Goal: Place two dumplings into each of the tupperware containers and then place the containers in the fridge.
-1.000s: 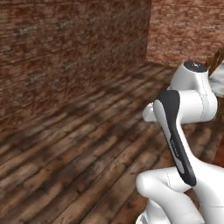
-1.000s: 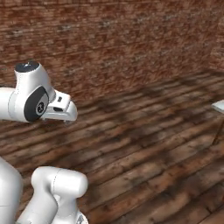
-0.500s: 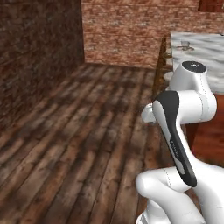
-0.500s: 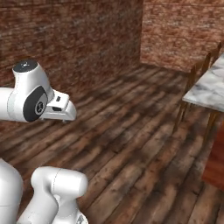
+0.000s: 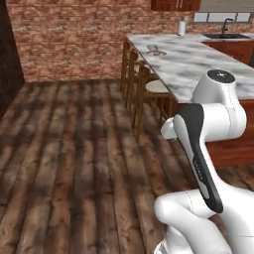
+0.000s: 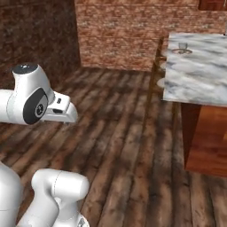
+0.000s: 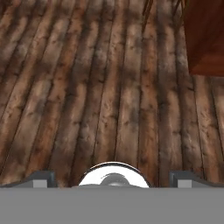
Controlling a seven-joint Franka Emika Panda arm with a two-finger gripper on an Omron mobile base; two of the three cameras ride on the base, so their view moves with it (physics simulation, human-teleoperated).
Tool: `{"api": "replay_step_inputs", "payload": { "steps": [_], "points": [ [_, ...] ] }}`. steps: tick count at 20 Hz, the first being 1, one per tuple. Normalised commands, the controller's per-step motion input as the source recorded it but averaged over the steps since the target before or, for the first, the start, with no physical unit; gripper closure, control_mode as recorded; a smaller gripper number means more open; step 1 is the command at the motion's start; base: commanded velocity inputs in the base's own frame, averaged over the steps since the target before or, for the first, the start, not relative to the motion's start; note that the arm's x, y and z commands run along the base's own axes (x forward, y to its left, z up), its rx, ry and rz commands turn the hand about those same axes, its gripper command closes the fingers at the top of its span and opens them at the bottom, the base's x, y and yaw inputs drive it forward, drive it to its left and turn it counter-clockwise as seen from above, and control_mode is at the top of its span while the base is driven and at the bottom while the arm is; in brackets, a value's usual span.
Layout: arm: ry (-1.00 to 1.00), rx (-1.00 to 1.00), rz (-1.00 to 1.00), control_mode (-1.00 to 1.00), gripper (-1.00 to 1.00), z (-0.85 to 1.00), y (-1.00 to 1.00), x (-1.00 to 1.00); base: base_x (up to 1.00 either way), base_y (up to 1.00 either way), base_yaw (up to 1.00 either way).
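With the fingers [image 7: 112,178] spread wide and empty above bare wooden floor [image 7: 87,87], the likeliest mishap is the base clipping the stools [image 5: 149,87] beside the marble tabletop [image 5: 198,59] ahead.

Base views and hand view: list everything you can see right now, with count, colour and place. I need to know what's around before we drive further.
Island counter: one, white-grey marbled top on a red-brown wood base, ahead and to the right.
Stools: a row of wooden ones tucked along the island's near side; exact count unclear.
Small items on the counter: two, one clear and one reddish, near the far end; too small to identify.
Sink with dark tap: one, on the back counter at the far right.
White bottle-like item: one, beside the sink counter.
Brick wall: red-brown, across the back.
Floor: dark wood planks, everywhere below.
Arm: one, white with dark joints, folded in the foreground.
Gripper: fingers spread wide, holding nothing, pointed at the floor.
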Motion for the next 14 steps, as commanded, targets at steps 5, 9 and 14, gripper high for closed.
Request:
{"api": "replay_step_inputs", "payload": {
  "steps": [5, 9, 14],
  "points": [
    [0.0, 0.0, 0.0, 1.0, -1.0, 0.0, 0.0, 0.0, 0.99, 1.0, -0.55],
    [0.0, 0.0, 0.0, 1.0, -1.0, 0.0, 0.0, 0.0, 1.0, 1.0, -0.5],
    [0.0, 0.0, 0.0, 1.0, -1.0, 0.0, 0.0, 0.0, 0.97, 1.0, -0.47]
  ]
}}
